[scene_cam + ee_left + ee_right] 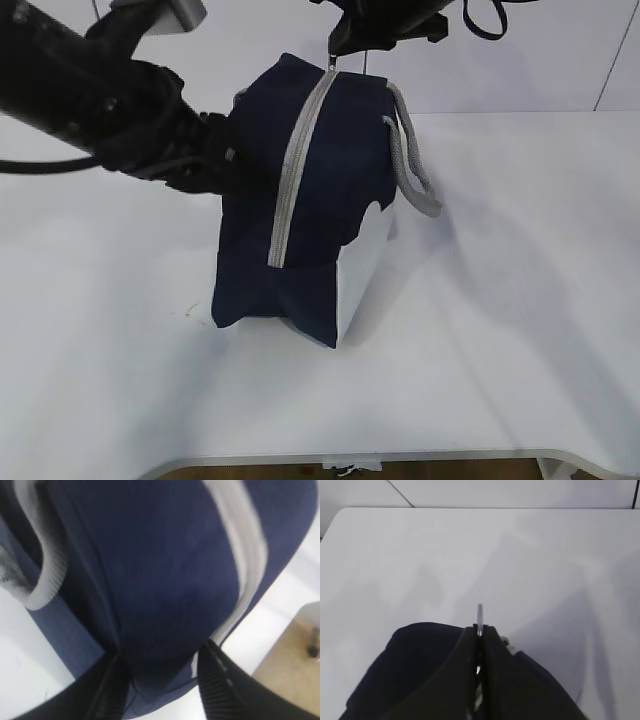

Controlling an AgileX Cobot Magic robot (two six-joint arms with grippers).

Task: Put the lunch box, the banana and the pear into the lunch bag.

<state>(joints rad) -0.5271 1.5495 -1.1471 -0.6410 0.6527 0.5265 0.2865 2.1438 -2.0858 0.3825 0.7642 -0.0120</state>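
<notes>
Blurred and hidden

My left wrist view is blurring the lunch bag [165,580]; its contents are staying hidden.

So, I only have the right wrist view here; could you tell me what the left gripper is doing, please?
Observer: The left gripper is opening at a fold of the bag, at its left side.
Operator: Thank you. Does the zipper look open or shut?
Observer: The zipper looks shut along its whole visible length, running down toward the camera from the ring pull that your right gripper holds.
Operator: And where is the handle?
Observer: A grey handle hangs down the bag's right side, free of both grippers.
</notes>
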